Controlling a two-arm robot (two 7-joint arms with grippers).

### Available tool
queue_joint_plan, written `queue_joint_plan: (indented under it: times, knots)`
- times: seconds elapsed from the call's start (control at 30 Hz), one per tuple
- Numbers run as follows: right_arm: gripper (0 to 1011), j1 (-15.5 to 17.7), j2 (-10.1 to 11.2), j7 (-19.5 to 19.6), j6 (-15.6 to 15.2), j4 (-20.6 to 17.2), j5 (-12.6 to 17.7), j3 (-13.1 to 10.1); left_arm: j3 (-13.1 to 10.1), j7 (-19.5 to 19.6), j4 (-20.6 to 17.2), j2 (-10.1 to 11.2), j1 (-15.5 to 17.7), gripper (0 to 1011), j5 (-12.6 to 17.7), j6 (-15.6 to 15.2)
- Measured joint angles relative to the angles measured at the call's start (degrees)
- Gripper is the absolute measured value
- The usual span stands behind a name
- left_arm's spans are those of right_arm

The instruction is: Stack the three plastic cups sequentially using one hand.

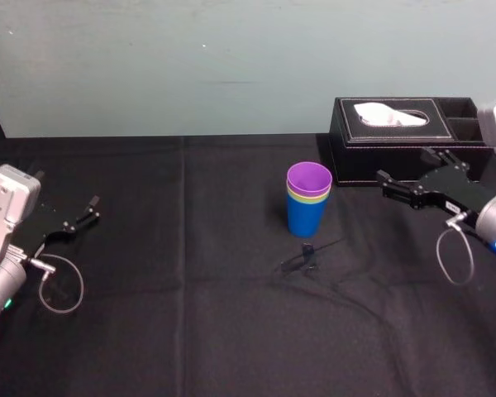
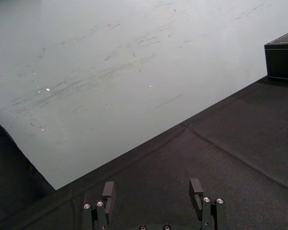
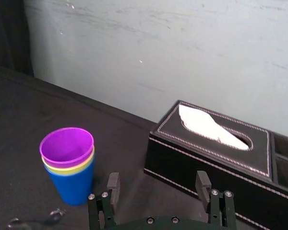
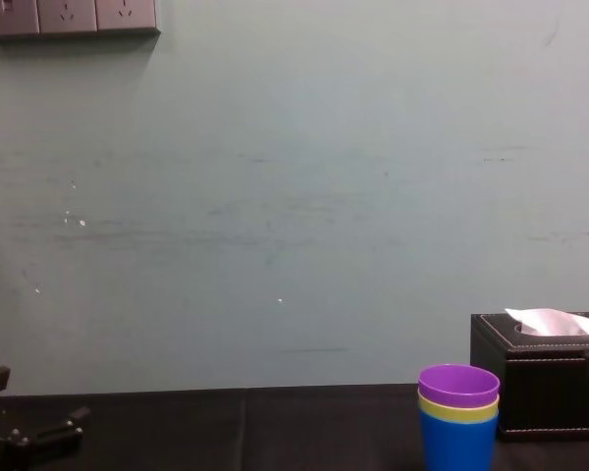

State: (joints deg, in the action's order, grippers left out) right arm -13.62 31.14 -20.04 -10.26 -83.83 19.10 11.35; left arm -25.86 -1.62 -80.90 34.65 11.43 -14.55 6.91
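Left gripper sits at the table's far left edge, over the black cloth, well apart from the cups. The left wrist view shows its jaws spread with bare cloth in the gap. The chest view catches it low at the left.

Table is covered in black cloth, with a pale wall behind.

The cups are right of centre in one upright nested stack. Blue cup is on the outside at the bottom, standing on the cloth. Yellow-green cup sits inside it with only its rim band showing. Purple cup is innermost and on top, mouth up. Same order in the chest view: blue, yellow-green, purple.

A small dark object lies on the cloth just in front of the stack, not touching it. I can't tell what it is.

Black tissue box stands behind and right of the stack, near it, with a white tissue sticking out.

Right gripper is right of the stack, in front of the tissue box, pointing toward the cups. Its jaws are spread wide and grip nothing. In the right wrist view the stack (blue, yellow-green, purple) lies outside the gap, off beyond one finger, with no contact. The tissue box is ahead of the jaws.
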Motion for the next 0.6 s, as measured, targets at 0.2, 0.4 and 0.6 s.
queue_joint_plan:
  times: [0.2,0.4,0.6]
  knots:
    - [1003,0.9,-0.2,-0.2,0.0,0.7,0.2,-0.9,0.0,0.0,0.0,0.0,0.0,1010,0.0,0.0]
    - [1003,1.7,-0.3,-0.6,-0.3,0.9,0.3,-1.2,0.0,0.0,0.0,0.0,0.0,1010,0.0,0.0]
    - [1002,1.6,-0.3,-0.6,-0.3,0.9,0.3,-1.2,0.0,0.0,0.0,0.0,0.0,1010,0.0,0.0]
